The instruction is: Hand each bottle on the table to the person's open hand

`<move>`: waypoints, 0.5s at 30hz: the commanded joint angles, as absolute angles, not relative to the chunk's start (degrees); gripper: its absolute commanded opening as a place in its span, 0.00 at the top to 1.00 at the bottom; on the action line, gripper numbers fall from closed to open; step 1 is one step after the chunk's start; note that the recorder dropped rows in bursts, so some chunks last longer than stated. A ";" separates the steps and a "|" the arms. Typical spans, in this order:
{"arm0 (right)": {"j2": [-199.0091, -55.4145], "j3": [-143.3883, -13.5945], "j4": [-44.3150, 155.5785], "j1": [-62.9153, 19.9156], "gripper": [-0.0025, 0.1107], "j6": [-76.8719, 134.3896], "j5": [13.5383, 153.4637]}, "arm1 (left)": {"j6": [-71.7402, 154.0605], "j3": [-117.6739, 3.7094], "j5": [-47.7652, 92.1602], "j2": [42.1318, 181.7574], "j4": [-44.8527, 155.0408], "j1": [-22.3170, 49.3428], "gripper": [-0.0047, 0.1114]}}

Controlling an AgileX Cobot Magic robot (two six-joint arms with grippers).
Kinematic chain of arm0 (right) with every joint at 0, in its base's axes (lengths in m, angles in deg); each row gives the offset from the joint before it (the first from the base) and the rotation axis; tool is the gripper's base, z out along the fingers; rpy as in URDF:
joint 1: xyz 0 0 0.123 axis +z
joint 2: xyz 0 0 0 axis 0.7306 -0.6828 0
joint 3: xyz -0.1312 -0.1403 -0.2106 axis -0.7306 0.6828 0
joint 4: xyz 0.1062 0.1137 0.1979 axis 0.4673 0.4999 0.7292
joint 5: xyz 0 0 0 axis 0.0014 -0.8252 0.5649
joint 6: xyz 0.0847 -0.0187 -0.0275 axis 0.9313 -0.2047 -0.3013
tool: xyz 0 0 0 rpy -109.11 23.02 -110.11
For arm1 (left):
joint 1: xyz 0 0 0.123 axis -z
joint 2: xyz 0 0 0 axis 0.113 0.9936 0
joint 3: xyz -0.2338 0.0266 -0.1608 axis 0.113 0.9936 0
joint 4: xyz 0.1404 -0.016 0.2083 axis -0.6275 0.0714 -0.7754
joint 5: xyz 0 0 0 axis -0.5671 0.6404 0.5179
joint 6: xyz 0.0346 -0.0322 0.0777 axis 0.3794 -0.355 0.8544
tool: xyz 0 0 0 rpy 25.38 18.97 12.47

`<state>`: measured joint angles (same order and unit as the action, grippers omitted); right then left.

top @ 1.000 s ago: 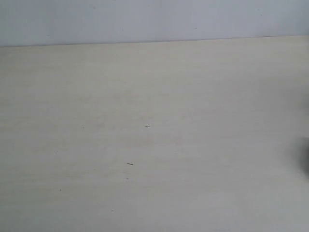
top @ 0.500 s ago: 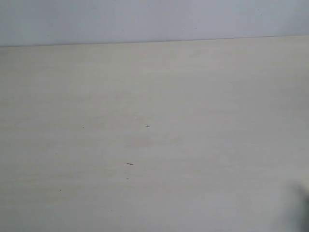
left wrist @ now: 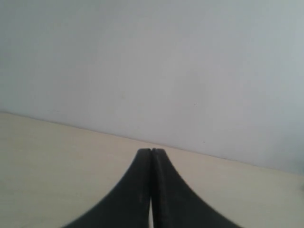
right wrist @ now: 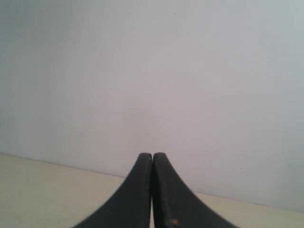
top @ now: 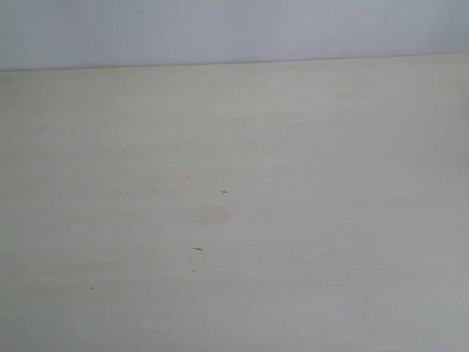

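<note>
A: What is seen across the exterior view, taken from the left?

B: The table [top: 330, 220] is spread over nearly the whole view, a flat, matte, pale beige top with faint grain. Toward the left a tiny dark speck [top: 91, 288] is marked on it, then a short dark dash [top: 197, 248], then a small cross-shaped mark [top: 223, 191] near the middle. Its far edge is met by a plain grey-white wall [top: 234, 29].

A: Can any label or writing be read?

B: None can be made out, and where the bottles are cannot be told from these views.

A: How is the left gripper [left wrist: 151, 151] held?

B: It is clenched. Two black, curved, tapering fingers are pressed flat together with nothing between them, above the table's beige surface, tips toward the wall.

A: And the right gripper [right wrist: 152, 154]?

B: It is likewise pinched closed on nothing. The fingers are of the same matte black, with fine ribbing along the outer curve, and a small orange fleck [right wrist: 174, 221] is carried on one.
</note>
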<state>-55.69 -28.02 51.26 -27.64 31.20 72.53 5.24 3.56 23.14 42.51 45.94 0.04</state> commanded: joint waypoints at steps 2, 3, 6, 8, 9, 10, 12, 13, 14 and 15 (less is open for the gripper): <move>-55.41 -27.76 51.19 -27.65 0.98 31.20 72.71 | 9.00 3.71 23.37 42.13 45.27 -3.25 0.96; -55.41 -27.76 51.19 -27.65 0.98 31.20 72.71 | 9.12 3.71 23.45 42.13 45.27 -4.05 0.96; -55.41 -27.76 51.19 -27.65 0.98 31.20 72.71 | 7.01 3.71 23.75 42.13 45.39 -8.67 0.96; -55.41 -27.76 51.19 -27.65 0.98 31.09 72.71 | 6.76 3.71 23.75 42.13 45.39 -10.94 0.96; -55.41 -27.76 51.19 -27.65 0.98 31.09 72.71 | 6.76 3.71 23.75 42.13 45.27 -11.87 0.96; -55.41 -27.76 51.19 -27.65 0.98 31.09 72.71 | 6.99 3.71 23.75 42.13 45.27 -12.42 0.96; -55.41 -27.76 51.19 -27.65 0.98 31.09 72.71 | 8.70 3.71 23.75 42.13 45.27 -13.21 0.96; -55.41 -27.76 51.19 -27.65 0.98 31.09 72.71 | 9.28 3.71 23.75 42.13 45.27 -13.21 0.96; -55.41 -27.76 51.19 -27.65 0.98 31.21 72.71 | 10.46 3.71 23.75 42.13 45.27 -13.21 0.96; -55.41 -27.76 51.19 -27.65 0.98 31.21 72.71 | 11.68 3.71 23.75 42.13 45.27 -13.21 0.96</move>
